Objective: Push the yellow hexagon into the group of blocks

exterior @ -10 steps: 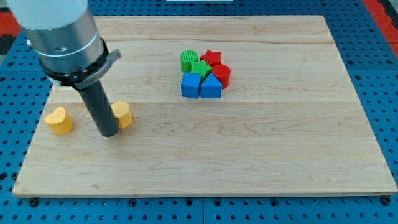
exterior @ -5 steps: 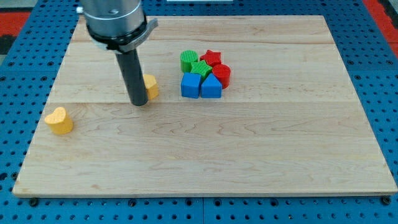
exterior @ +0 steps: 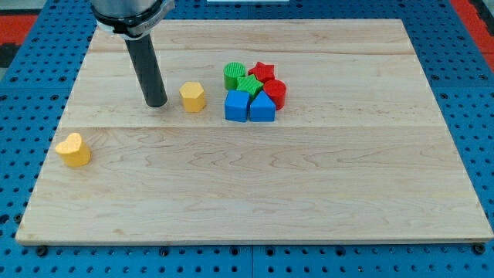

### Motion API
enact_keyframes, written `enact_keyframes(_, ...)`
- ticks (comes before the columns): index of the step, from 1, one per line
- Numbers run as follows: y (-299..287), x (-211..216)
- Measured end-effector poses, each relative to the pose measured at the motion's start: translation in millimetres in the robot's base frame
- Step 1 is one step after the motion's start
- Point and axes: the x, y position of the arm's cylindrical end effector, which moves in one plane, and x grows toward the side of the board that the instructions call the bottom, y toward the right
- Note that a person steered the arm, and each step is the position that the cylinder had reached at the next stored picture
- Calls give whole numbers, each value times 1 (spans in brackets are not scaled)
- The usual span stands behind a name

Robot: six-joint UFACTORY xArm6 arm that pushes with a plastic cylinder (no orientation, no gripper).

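The yellow hexagon (exterior: 193,97) lies on the wooden board, a short gap to the left of the group of blocks. The group holds a green cylinder (exterior: 234,74), a green star (exterior: 248,84), a red star (exterior: 263,72), a red cylinder (exterior: 276,92), a blue cube (exterior: 237,106) and a blue triangular block (exterior: 262,108). My tip (exterior: 157,103) rests on the board left of the yellow hexagon, a small gap apart from it.
A yellow heart (exterior: 73,150) lies near the board's left edge, lower left of my tip. The wooden board (exterior: 255,193) sits on a blue perforated surface.
The yellow hexagon has been pushed up and right toward the group. My tip has since drawn back to the left and no longer touches it.
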Motion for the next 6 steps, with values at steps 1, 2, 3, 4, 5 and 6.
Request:
enact_keyframes(1, -19, 0)
enact_keyframes(2, -13, -2)
enact_keyframes(3, 34, -3)
enact_keyframes(4, 65, -3)
enact_keyframes(5, 80, -4)
enact_keyframes(6, 103, -13)
